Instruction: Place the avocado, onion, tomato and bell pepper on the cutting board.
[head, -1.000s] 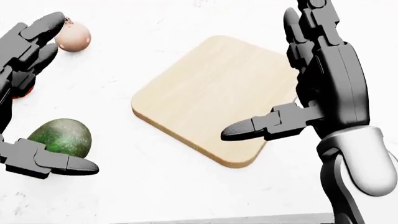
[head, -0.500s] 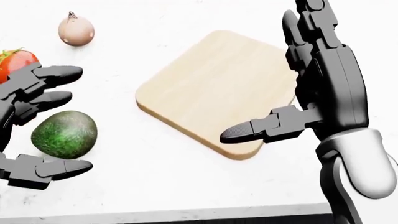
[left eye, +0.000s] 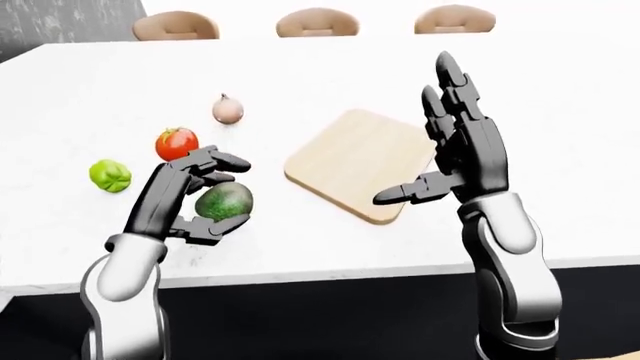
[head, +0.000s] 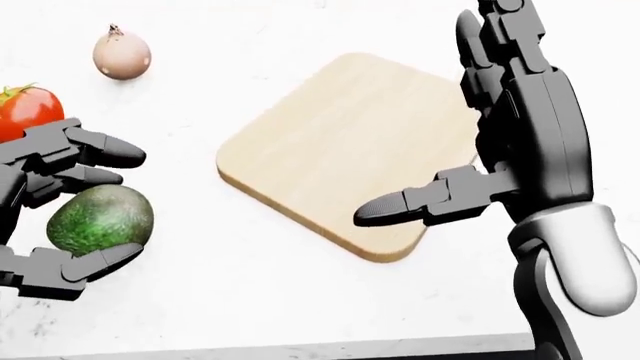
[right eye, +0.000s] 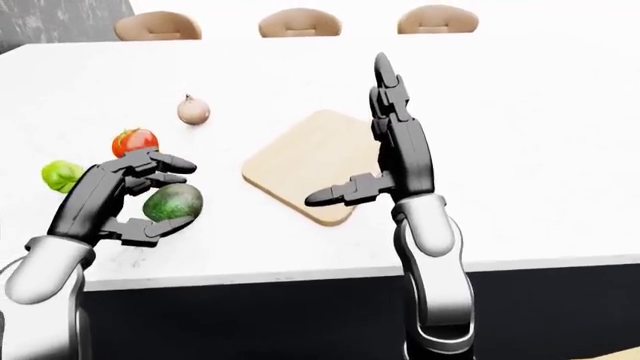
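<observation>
The green avocado (head: 98, 216) lies on the white counter at the left of the head view. My left hand (head: 130, 204) is shut on it, with curled fingers (head: 95, 154) over its top and the thumb under its lower edge. Just above that hand sits the red tomato (head: 28, 109), and the brown onion (head: 122, 54) lies higher up. The green bell pepper (left eye: 110, 175) shows only in the eye views, left of the tomato. The wooden cutting board (head: 330, 142) lies bare mid-view. My right hand (head: 445, 124) hovers open over the board's right edge, fingers straight and thumb pointing left.
The white counter (left eye: 560, 112) stretches wide to the right of the board. Its near edge (left eye: 350, 270) runs just below both hands, with dark space under it. Three tan chair backs (left eye: 318, 21) stand along the far side.
My left hand stayed at the avocado and its fingers curled in against it. The camera shifted a little. The right hand held still.
</observation>
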